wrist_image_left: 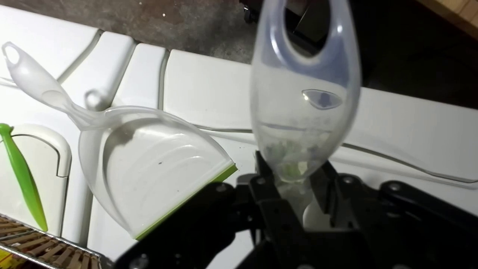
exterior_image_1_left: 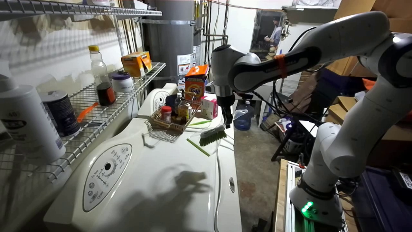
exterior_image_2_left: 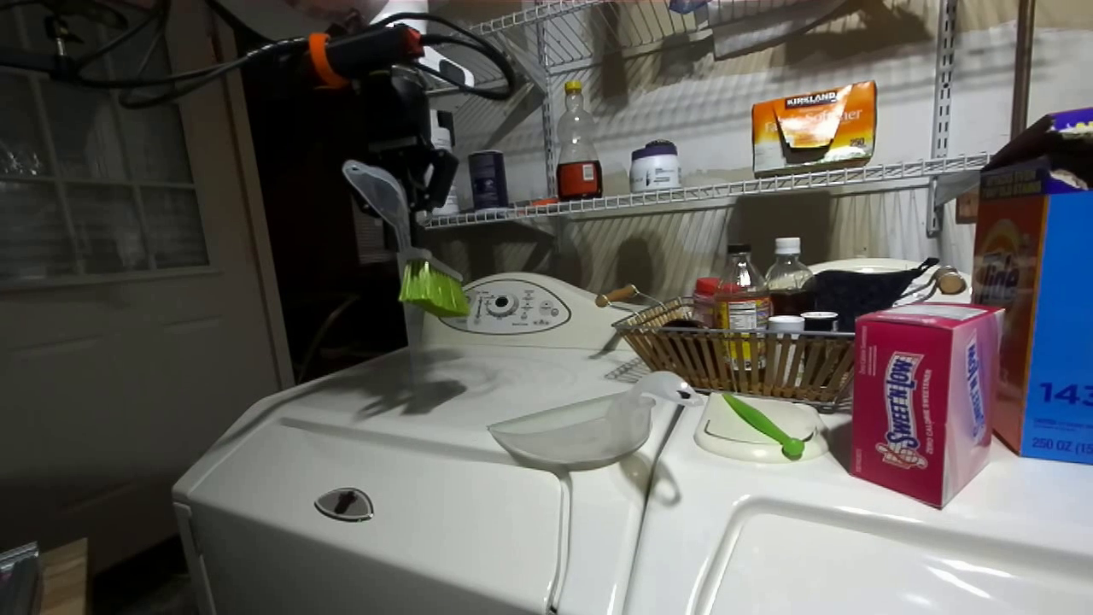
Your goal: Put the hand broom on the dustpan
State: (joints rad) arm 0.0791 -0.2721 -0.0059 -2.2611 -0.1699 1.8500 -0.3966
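Note:
The hand broom has a clear whitish handle and green bristles. In an exterior view [exterior_image_2_left: 434, 288] it hangs in the air, bristles down; it also shows in an exterior view [exterior_image_1_left: 213, 134]. My gripper [wrist_image_left: 291, 168] is shut on its handle, whose looped end fills the upper middle of the wrist view. The gripper also shows in both exterior views [exterior_image_1_left: 228, 124] [exterior_image_2_left: 416, 224]. The dustpan [wrist_image_left: 160, 160] is translucent with a green front lip. It lies on the white machine top, left of the gripper in the wrist view, apart from the broom. It shows in both exterior views [exterior_image_1_left: 198, 147] [exterior_image_2_left: 581, 431].
A wicker basket of bottles [exterior_image_2_left: 683, 354] stands behind the dustpan. A green utensil [exterior_image_2_left: 762, 424], a pink sweetener box [exterior_image_2_left: 926, 401] and a Tide box [exterior_image_1_left: 196, 84] are beside it. A wire shelf [exterior_image_2_left: 726, 188] with bottles runs along the wall.

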